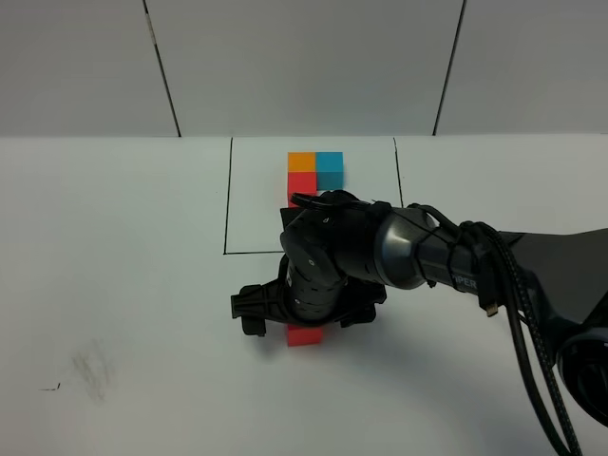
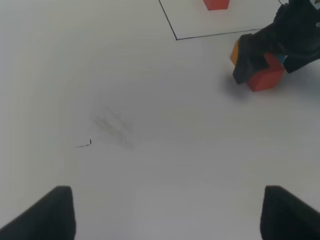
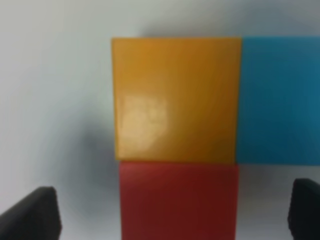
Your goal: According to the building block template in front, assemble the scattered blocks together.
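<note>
The matte orange cube (image 3: 175,100), blue cube (image 3: 280,100) and red cube (image 3: 177,200) are seen touching in an L on the white table (image 1: 114,285), just before the black-framed template (image 1: 316,171); the right gripper (image 3: 172,210) is spread wide above them, nothing pinched; the left gripper (image 2: 167,212) is likewise spread, well apart; assembly is judged complete, so withdrawal is called for; only "PER" is readable on the arm.

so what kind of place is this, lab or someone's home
Most likely a robot lab bench: a bare white tabletop with a black drawn rectangle framing a template of colored cubes, plain white wall panels behind, and a cabled black arm working over it.
</note>
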Motion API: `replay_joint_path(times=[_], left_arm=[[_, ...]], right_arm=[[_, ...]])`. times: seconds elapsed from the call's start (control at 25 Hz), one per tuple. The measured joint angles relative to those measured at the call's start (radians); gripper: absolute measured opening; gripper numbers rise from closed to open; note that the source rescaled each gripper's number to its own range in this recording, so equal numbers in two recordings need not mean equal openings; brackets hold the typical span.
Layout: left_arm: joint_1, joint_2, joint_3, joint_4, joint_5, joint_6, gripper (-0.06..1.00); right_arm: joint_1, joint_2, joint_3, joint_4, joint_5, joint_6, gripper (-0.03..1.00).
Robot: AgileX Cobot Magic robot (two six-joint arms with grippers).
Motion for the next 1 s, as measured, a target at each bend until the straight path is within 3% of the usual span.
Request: replay_joint_path(times=[0.48,0.84,1.0], left_arm=[[0.000,0.000,0.000,0.000,0.000,0.000,0.95],[0.000,0.000,0.000,0.000,0.000,0.000,0.95],[0.000,0.000,0.000,0.000,0.000,0.000,0.95]], right_arm=[[0.009,-0.095,-0.001,-0.013,0.033,-0.032,0.89],[-0.006,-0.259,-0.001,-0.237,0.044,-0.014,0.87],[-0.091,-0.324,-0.001,-0.285,0.137,-0.021,0.85]])
